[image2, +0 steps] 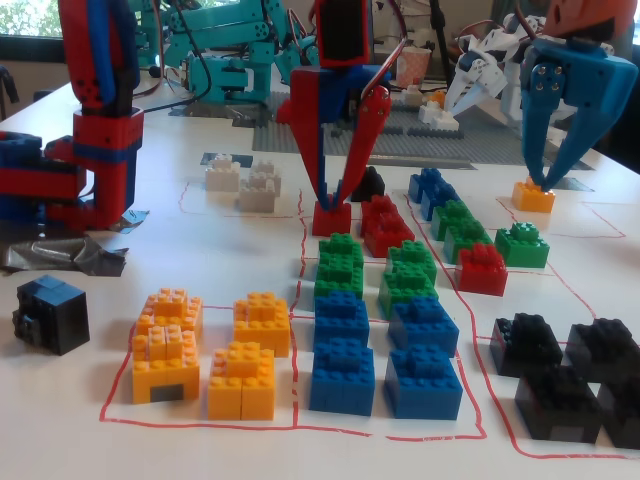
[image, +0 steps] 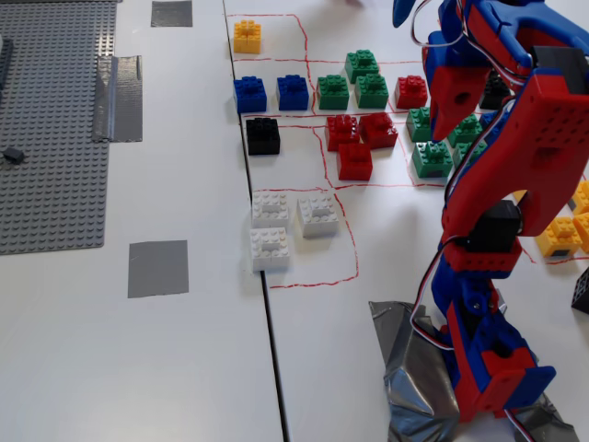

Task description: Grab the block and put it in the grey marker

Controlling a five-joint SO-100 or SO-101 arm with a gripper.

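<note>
Gripper [image2: 338, 195] on the red-and-blue arm hangs with its two long fingers closed and nothing between them, tips down over a red brick [image2: 331, 217] at the centre of the low fixed view. From above, the gripper [image: 440, 124] shows at the upper right of the frame, over the green bricks [image: 431, 158].

Farther out lies the block [image: 262, 135], a small black studded brick, on the white worktop [image: 212, 368] inside one of the red-lined squares, upper middle of the high view. It sits well to the left of the gripper there, with the red bricks between them. In the low view the block [image2: 369, 184] peeks out just behind the gripper's right finger, so it lies beyond the gripper, deeper into the scene.

Farthest from the gripper is the grey marker [image: 157, 268], a flat square patch at the lower left of the high view, well apart from the block and empty.

My judgement: the arm must reach farther out past the red bricks.
</note>
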